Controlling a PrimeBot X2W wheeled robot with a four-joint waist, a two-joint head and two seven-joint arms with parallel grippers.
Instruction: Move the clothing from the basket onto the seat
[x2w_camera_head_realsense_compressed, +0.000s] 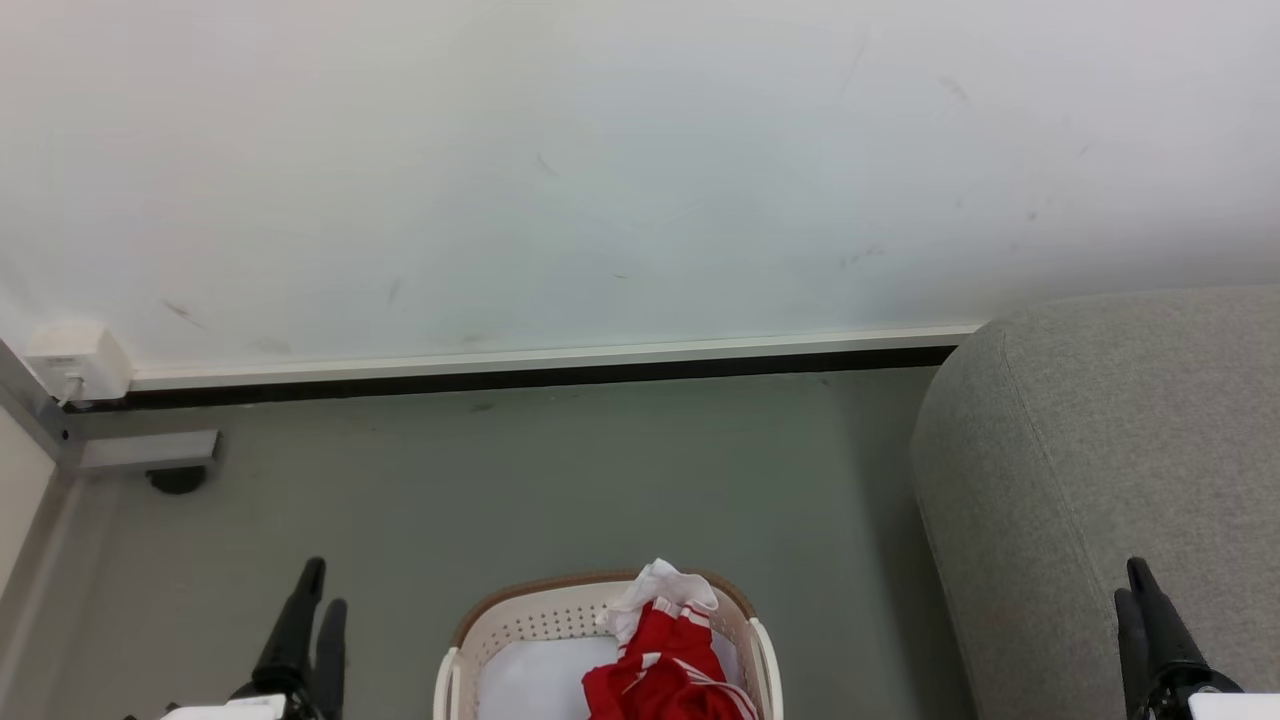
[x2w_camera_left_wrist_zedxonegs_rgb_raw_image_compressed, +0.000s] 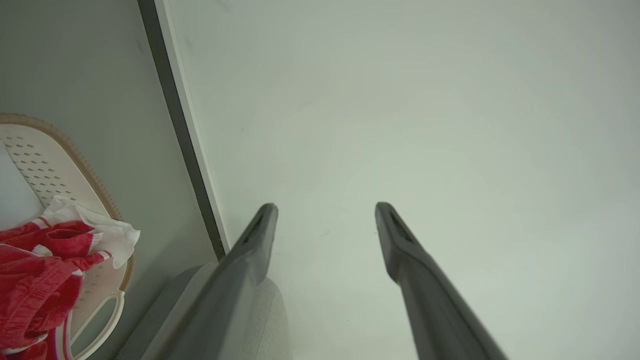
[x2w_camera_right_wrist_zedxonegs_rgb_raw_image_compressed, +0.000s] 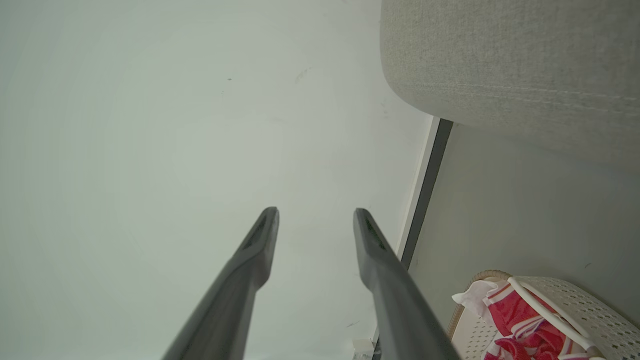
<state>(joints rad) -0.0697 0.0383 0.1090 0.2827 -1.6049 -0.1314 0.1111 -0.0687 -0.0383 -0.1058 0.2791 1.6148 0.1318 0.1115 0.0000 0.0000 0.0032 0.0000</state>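
Head view | perforated oval basket (x2w_camera_head_realsense_compressed: 540, 615) | crumpled red clothing (x2w_camera_head_realsense_compressed: 665, 670) | left pincer (x2w_camera_head_realsense_compressed: 325, 586), right pincer (x2w_camera_head_realsense_compressed: 1129, 581) released

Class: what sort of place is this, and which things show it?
Probably an indoor living-room corner, perhaps staged: a grey upholstered sofa beside a plain white wall, and a cream laundry basket holding red clothing on the grey floor.

Grey floor (x2w_camera_head_realsense_compressed: 600, 480) carries the basket (x2w_camera_head_realsense_compressed: 540, 622) (cream, brown-rimmed) and, right, the seat (x2w_camera_head_realsense_compressed: 1100, 450)
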